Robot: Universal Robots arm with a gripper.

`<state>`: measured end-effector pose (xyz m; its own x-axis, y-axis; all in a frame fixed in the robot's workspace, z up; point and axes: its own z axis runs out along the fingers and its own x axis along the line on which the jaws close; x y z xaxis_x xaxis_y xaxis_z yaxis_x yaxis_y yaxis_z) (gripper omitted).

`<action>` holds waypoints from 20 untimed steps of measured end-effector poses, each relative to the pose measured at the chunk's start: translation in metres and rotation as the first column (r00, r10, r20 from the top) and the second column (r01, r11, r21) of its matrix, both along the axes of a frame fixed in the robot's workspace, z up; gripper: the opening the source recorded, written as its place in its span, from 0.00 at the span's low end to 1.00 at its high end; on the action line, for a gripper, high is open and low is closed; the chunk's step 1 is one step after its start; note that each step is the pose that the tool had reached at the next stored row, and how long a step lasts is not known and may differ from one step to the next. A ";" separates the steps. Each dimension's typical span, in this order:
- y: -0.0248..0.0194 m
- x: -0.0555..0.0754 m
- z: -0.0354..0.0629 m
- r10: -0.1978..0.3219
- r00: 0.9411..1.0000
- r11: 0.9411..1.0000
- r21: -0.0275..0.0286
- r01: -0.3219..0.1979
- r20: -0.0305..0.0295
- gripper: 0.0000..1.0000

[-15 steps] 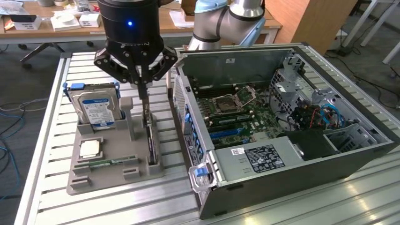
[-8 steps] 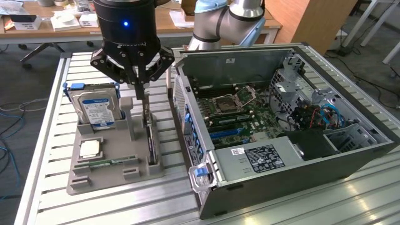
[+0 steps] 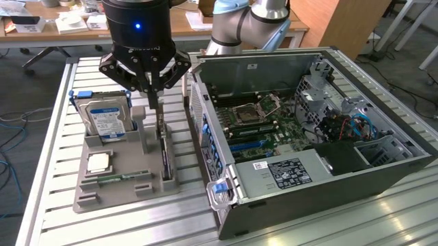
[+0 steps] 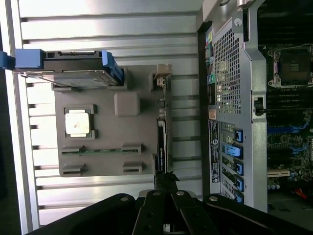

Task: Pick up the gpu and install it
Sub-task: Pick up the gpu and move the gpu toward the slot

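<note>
- Your claw (image 3: 153, 95) is clenched, its 2 fingers pinched together on nothing, above the graphics card (image 3: 164, 148).
- The graphics card stands on its long edge in the slot along the holder's (image 3: 120, 197) edge nearest the computer case (image 3: 287, 225). Its lower edge sits down in that slot, so I judge it is not yet lifted.
- In the wrist view the card (image 4: 162, 142) runs as a thin dark line along that same edge of the holder (image 4: 105, 142), and the claw (image 4: 164, 190) is above it, not touching it.
- Other parts share the holder: a hard drive (image 3: 102, 119) upright at the corner away from the case, a square processor (image 3: 99, 163) lying flat, and a green memory stick (image 3: 118, 178) near the front edge.
- Step in hand, as I read it: the pick-up, with the grasp not yet made and the card seated in its slot.
- Getting the card free calls for a straight pull along the slot walls. You do not grip it yet, but a tilt could jam an end.
- The case lies open just beside the holder, its board (image 3: 250, 146) exposed with blue slots showing. You would need the card's bottom edge square to a slot and the bracket toward the rear wall.
</note>
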<state>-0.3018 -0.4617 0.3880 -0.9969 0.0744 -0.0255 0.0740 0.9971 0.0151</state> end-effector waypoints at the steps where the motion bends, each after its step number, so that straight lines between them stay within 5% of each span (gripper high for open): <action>1: 0.0000 0.000 0.0000 0.000 1.000 1.000 0.000 0.000 0.000 0.10; 10: 0.0000 0.000 0.0000 0.000 1.000 1.000 0.000 0.000 0.000 0.11; 15: 0.0000 0.000 0.0000 0.000 1.000 1.000 0.000 0.000 0.000 0.35; 20: 0.0000 0.000 0.0000 0.000 1.000 1.000 0.000 0.000 0.000 0.47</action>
